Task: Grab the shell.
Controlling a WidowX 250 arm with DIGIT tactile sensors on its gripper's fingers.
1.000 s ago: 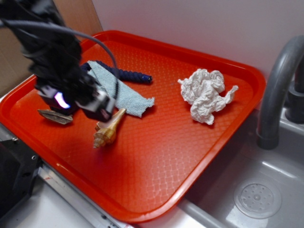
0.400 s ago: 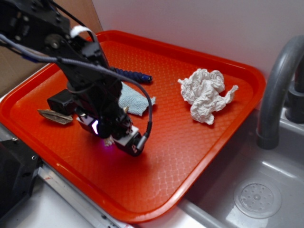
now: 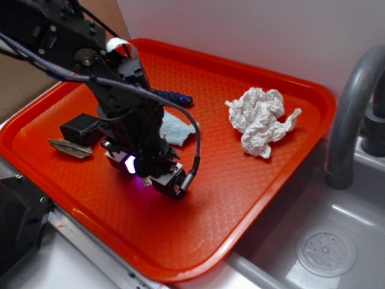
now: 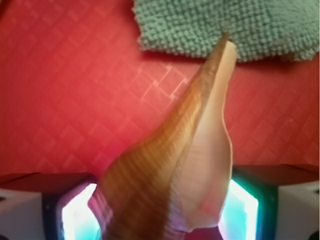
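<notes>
The gripper (image 4: pixel 160 210) sits low over the tray (image 3: pixel 252 198), jaws open with the shell (image 4: pixel 175 165) between them, not pinched yet. Shell's narrow tip touches the green cloth (image 4: pixel 240 25). Best bet is probably closing gently on the fat middle so it doesn't squirt out.

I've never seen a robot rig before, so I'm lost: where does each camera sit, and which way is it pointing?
Exterior: off the robot, high beside the sink, looking down on the orange tray; it shows the black arm and the gripper low over the tray.
Wrist: on the arm, looking straight down between the jaws; the shell fills it, with the gripper's pads at both bottom corners.
Shared: the tray's red surface and the blue-green cloth.
</notes>
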